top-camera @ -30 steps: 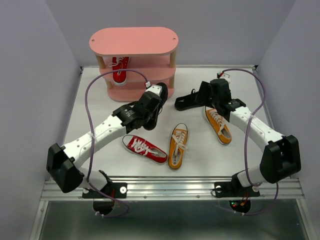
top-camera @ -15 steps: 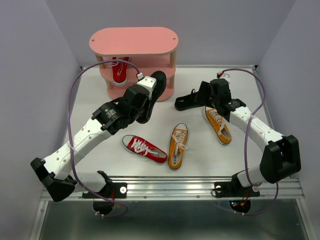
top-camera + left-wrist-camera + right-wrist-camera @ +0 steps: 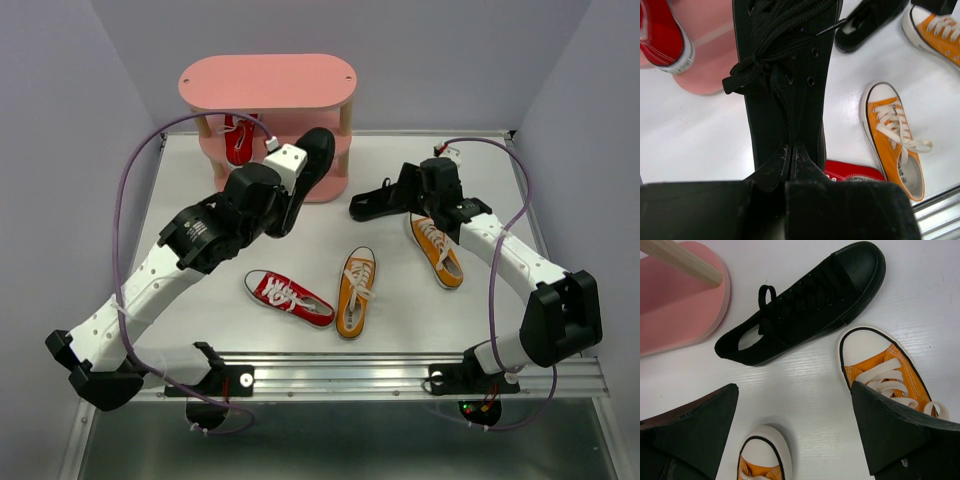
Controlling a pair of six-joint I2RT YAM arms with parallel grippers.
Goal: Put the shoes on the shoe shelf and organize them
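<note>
My left fingers (image 3: 790,157) are clamped on a black lace-up canvas sneaker (image 3: 785,65), held above the white bench (image 3: 400,290), close in front of the pink oval-boarded shelf (image 3: 265,82). My right fingers (image 3: 408,186) stand apart over its black mate (image 3: 805,305).

bright even light, soft shadows, sharp

Quantities in view: black shoe (image 3: 305,170) (image 3: 375,203), 2; red shoe (image 3: 238,140) (image 3: 288,297), 2; orange shoe (image 3: 355,290) (image 3: 438,250), 2; pink shelf (image 3: 266,80), 1; robot arm (image 3: 160,270) (image 3: 505,255), 2.
</note>
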